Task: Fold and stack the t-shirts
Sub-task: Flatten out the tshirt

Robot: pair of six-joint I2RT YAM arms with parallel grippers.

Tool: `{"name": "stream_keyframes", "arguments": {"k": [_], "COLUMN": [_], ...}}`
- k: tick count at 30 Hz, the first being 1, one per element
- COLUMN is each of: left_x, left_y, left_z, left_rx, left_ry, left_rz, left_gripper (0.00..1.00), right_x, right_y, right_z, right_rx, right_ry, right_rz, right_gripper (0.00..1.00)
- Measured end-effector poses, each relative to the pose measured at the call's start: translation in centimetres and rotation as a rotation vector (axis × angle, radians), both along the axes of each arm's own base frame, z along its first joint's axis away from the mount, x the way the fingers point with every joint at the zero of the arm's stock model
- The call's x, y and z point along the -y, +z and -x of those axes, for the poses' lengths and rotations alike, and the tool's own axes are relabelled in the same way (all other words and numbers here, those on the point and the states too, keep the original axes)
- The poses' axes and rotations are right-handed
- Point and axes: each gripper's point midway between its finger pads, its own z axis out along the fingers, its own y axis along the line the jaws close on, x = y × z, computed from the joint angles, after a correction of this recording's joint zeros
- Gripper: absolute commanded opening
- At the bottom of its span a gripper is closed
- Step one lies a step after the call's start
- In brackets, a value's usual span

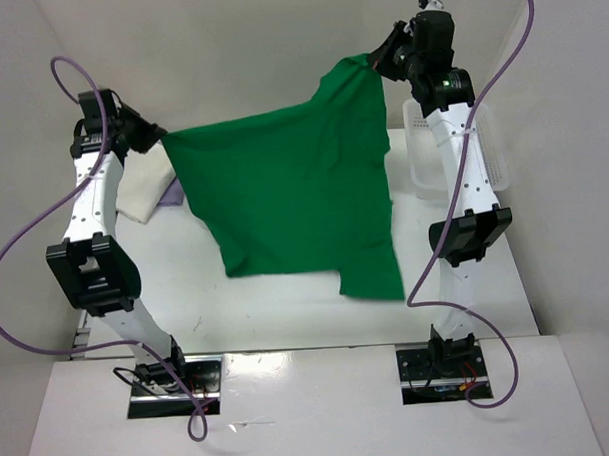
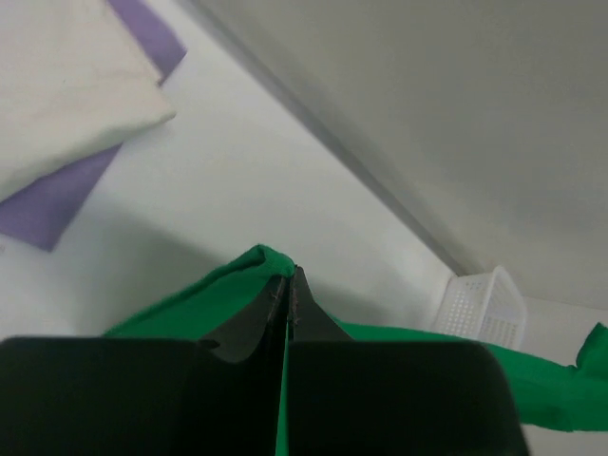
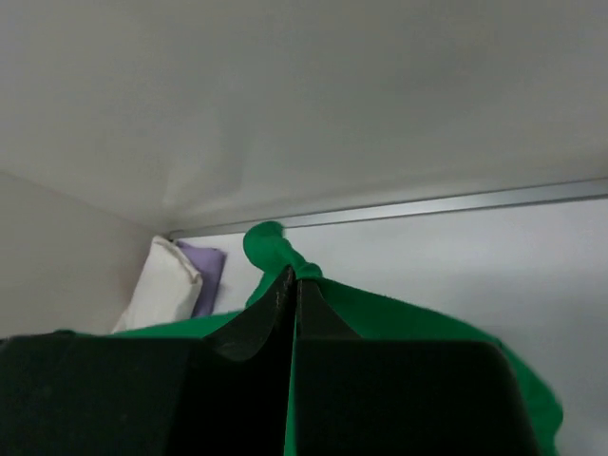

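1. green t-shirt (image 1: 293, 198): centre of the overhead view, held spread in the air above the table (image 1: 287, 299) between the two arms. Its upper right corner is higher than its upper left. The lower hem hangs free toward lower centre.
2. left gripper (image 1: 144, 140): upper left of the overhead view. Fingers are together, clamped on the shirt's left corner. Its wrist view shows green cloth bunched at the tips.
3. right gripper (image 1: 384, 55): upper right of the overhead view. Fingers are together, pinched on the shirt's right corner. Its wrist view shows a wad of green cloth poking past the tips.
4. cream t-shirt (image 1: 143, 194): folded, lying on the table at left of frame, beside the hanging shirt's left edge.
5. lavender t-shirt (image 1: 173, 200): beneath the cream one, with a strip showing at that shirt's right side.
6. white mesh basket (image 1: 420, 174): right of frame, on the table, partly hidden behind the right arm.
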Motion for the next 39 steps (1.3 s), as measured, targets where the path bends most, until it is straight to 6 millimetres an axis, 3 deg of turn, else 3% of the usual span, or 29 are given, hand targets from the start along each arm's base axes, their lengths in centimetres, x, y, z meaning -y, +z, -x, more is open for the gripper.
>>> {"name": "stream_keyframes", "arguments": {"k": [3,10,13,16,18,20,23,27,29,30,32,34,39], "left_x": [-0.2,-0.2,-0.1,-0.2,-0.2,-0.2,0.1,0.7,1.0,1.1,1.4,1.7,1.9], "left_y": [3.4,18.1,20.0,18.4,14.9,10.4,2.5,-7.6,-12.1,-14.0,-16.9,-18.7,-20.7], "left_z": [-1.7,-0.7,0.3,0.6,1.1,1.9,4.6,9.5,12.2,13.5,15.7,17.6,20.5], "left_rx": [0.081,0.407,0.452,0.426,0.353,0.273,0.100,-0.098,-0.203,-0.252,-0.333,-0.392,-0.459], "left_ry": [-0.006,-0.010,-0.008,-0.005,-0.003,0.003,0.018,0.028,0.032,0.034,0.031,0.024,0.012], "left_rz": [-0.010,-0.068,-0.080,-0.077,-0.068,-0.062,-0.036,-0.021,-0.007,-0.003,-0.004,-0.001,0.027], "left_gripper": [0.00,0.00,0.00,0.00,0.00,0.00,0.00,0.00,0.00,0.00,0.00,0.00,0.00], "right_x": [0.0,3.1,3.5,3.5,3.3,3.2,3.1,3.0,3.0,3.0,2.9,2.5,1.8], "right_y": [2.4,14.0,16.1,15.0,11.3,6.2,-4.4,-18.9,-25.2,-27.4,-30.7,-32.5,-32.6], "right_z": [0.4,5.9,8.1,9.5,9.9,10.8,13.2,18.3,21.6,23.1,25.8,27.8,30.5], "right_rx": [0.051,0.331,0.378,0.351,0.277,0.174,-0.022,-0.326,-0.485,-0.552,-0.668,-0.751,-0.836], "right_ry": [0.029,0.030,0.028,0.042,0.056,0.068,0.094,0.126,0.131,0.133,0.129,0.128,0.128], "right_rz": [-0.050,-0.111,-0.106,-0.083,-0.061,-0.038,-0.010,-0.004,-0.022,-0.033,-0.065,-0.107,-0.186], "right_gripper": [0.00,0.00,0.00,0.00,0.00,0.00,0.00,0.00,0.00,0.00,0.00,0.00,0.00]}}
